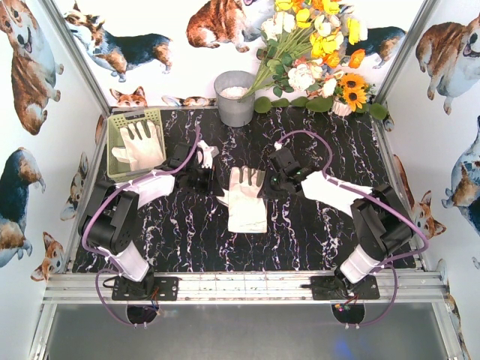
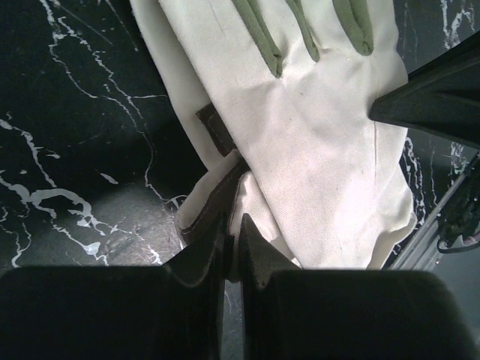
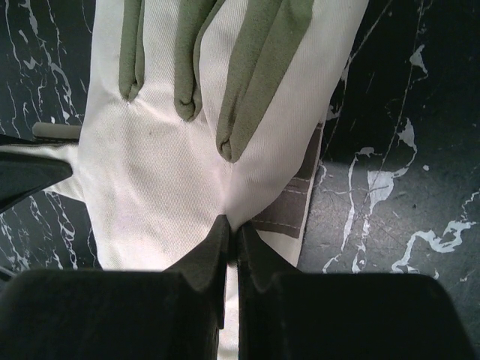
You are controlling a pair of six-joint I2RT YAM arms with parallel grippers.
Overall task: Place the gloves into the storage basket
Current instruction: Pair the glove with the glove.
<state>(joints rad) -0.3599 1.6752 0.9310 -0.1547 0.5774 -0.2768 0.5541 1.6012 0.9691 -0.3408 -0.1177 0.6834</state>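
A pile of cream-white gloves [image 1: 247,201] lies in the middle of the black marble table, fingers pointing away. My left gripper [image 1: 217,192] is shut on a fold of a glove [image 2: 300,142] at its thumb side, down at the tabletop. My right gripper [image 1: 263,187] is shut on a pinch of cream fabric at the opposite edge of the top glove [image 3: 157,172]; a grey-brown patch of a lower glove [image 3: 289,214] shows beside it. The pale yellow-green storage basket [image 1: 114,132] stands at the back left with one glove [image 1: 142,144] inside.
A round grey bucket [image 1: 235,97] stands at the back centre, with a bunch of artificial flowers [image 1: 315,52] to its right. Each wrist view shows the other gripper's dark finger [image 2: 442,94] [image 3: 30,174] across the glove. White walls close in the table.
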